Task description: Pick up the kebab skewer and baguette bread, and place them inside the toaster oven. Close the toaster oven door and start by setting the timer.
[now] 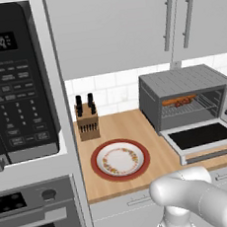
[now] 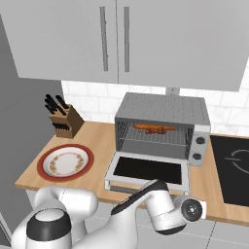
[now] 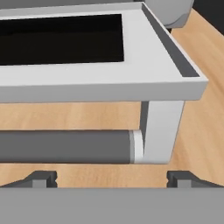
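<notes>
While the grey metal toaster oven (image 2: 163,127) with its ribbed top stands on the light wooden desk (image 2: 102,138) with its mouth uncovered, the toaster oven door (image 2: 147,170), a dark glass panel in a grey metal frame, lies dropped flat in front of it, level with the desk. Inside the oven, on the wire rack, the slim orange-brown baguette bread (image 2: 154,127) lies lengthwise, and the short kebab skewer (image 1: 184,101) with dark reddish-brown chunks lies right against it; whether the two touch is too small to tell. On the oven's right face sit two round knobs (image 2: 197,149), one above the other.

In the hand view the pincer (image 3: 111,177) is spread wide, its two dark fingertips (image 3: 43,177) well apart and pinching nothing. It sits just in front of the oven door's outer edge, low beside the desk, with the door's bar handle (image 3: 65,146) lying crosswise just beyond the tips and its white end bracket (image 3: 159,131) joining it to the door frame above.

Left of the oven, a white round plate with a red rim and floral ring (image 1: 120,160) rests on the desk, and behind that plate stands a wooden knife block with black handles (image 1: 87,119). Far left of the oven hangs a large black microwave (image 1: 15,83).
</notes>
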You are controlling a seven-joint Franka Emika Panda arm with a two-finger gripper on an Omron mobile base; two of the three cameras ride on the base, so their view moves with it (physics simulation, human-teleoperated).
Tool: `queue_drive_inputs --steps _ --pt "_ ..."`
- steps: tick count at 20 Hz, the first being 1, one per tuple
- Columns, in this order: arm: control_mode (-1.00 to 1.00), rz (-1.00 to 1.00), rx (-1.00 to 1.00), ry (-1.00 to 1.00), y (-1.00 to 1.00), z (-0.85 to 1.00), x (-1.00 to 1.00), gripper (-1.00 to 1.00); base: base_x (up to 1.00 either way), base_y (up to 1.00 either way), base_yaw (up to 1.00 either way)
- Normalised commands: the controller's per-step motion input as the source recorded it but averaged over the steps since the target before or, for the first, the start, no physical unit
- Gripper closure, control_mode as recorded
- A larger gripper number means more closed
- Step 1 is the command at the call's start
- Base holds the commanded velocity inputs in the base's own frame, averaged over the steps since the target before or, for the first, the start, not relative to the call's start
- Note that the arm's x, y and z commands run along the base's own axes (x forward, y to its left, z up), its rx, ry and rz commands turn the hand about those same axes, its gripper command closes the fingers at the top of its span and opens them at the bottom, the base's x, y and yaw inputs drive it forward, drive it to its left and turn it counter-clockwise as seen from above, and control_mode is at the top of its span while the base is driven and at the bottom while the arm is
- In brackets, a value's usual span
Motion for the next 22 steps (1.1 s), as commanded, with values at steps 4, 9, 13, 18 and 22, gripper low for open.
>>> queue_drive_inputs --steps 4,9,13,18,22 --pt "-1.00 0.00 -0.01 0.02 0.07 -0.03 0.03 -1.00 0.00 0.00 0.00" --pt "-1.00 0.00 0.00 0.01 0.06 -0.04 0.14 -1.00 0.00 0.00 0.00" --pt "-1.00 0.00 0.00 0.00 0.07 0.00 0.27 -1.00 0.00 0.00 0.00" --pt "-1.00 0.00 0.00 -0.02 0.08 0.16 0.07 -1.00 0.00 0.00 0.00" --pt "-1.00 0.00 0.00 -0.05 0.05 0.41 0.00 -1.00 0.00 0.00 0.00"
